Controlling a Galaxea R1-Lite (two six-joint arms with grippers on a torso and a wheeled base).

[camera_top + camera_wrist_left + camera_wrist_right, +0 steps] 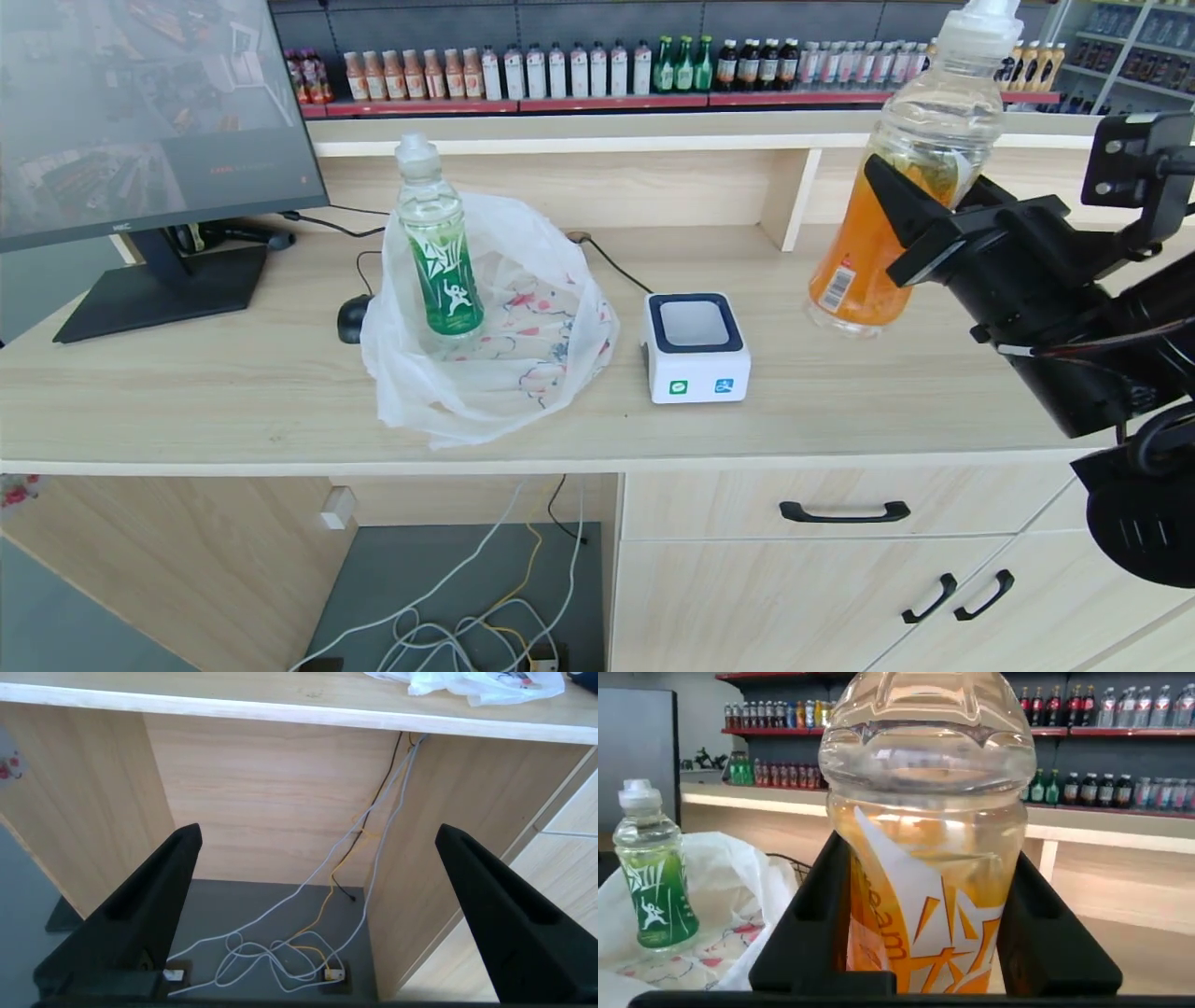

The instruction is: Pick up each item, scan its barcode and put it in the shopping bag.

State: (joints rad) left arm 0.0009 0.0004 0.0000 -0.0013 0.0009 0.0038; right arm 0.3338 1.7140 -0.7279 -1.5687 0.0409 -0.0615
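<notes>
Your right gripper [898,230] holds the orange drink bottle [892,177] by its middle, one finger on each side. The bottle is up over the right side of the counter [233,392]. It leans a little, with its white cap up and toward the right. A white barcode patch sits low on its side. Its bottom is clear of the wood.

Left of it, and apart from it, the white scanner box [695,347] sits on the counter with its dark window facing up. Just left of the scanner is the white plastic shopping bag [551,327], open at the top. A green drink bottle [443,261] stands upright inside the bag.

A black mouse [353,319] touches the bag's left side. A monitor [140,103] stands at the far left.

Your left gripper [318,905] is in front of the counter, higher than its top, fingers spread wide, holding nothing. Cables [280,952] lie on the floor beyond it.
</notes>
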